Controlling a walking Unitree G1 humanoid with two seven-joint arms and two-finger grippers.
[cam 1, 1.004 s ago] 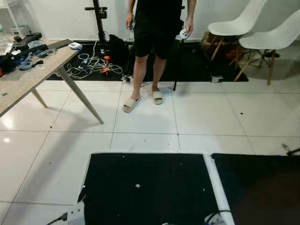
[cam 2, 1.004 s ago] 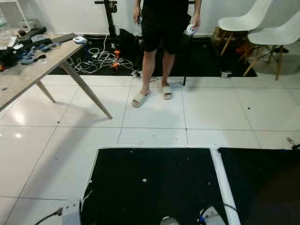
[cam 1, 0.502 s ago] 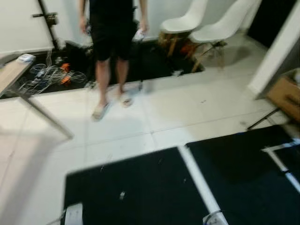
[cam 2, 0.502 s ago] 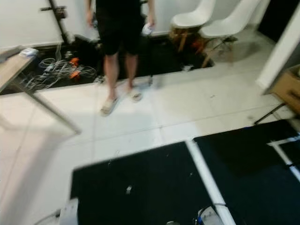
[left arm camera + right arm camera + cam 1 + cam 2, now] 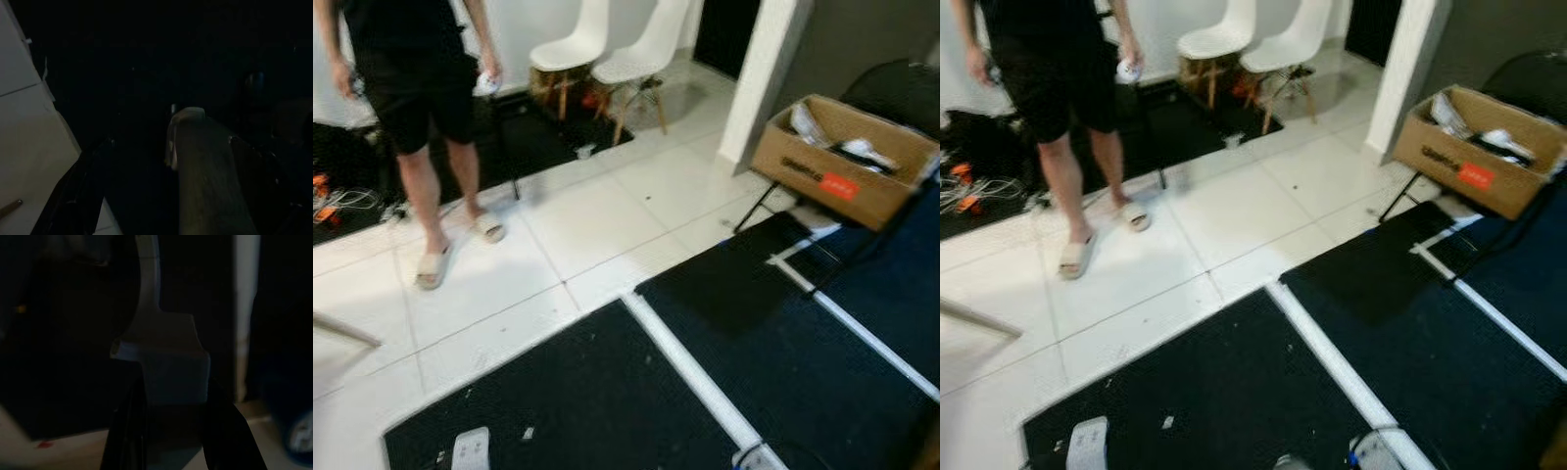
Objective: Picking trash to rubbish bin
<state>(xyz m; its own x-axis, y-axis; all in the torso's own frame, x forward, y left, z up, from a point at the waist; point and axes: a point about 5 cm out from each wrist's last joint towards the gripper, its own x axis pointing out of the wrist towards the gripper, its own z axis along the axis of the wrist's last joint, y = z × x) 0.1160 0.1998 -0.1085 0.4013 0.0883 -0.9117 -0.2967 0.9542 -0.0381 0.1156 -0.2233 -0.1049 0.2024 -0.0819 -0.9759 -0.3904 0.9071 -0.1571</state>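
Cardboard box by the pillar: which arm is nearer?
Right. The right arm hangs on the cardboard box's side; the left arm hangs farther away, over the black mat.

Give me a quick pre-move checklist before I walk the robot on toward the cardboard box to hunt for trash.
1. Path ahead: white floor tiles and black mats look free of large obstacles: ok.
2. Person standing ahead on the robot's left, away from the route to the box: ok.
3. Cardboard box sits raised on a black stand on the right; whether it serves as the bin: cannot tell.
4. Trash target: small white scraps on the near mat; nothing chosen yet: not ok.
5. White chairs stand far back, off the path: ok.
6. Left gripper and right gripper, wrist views too dark: cannot tell.
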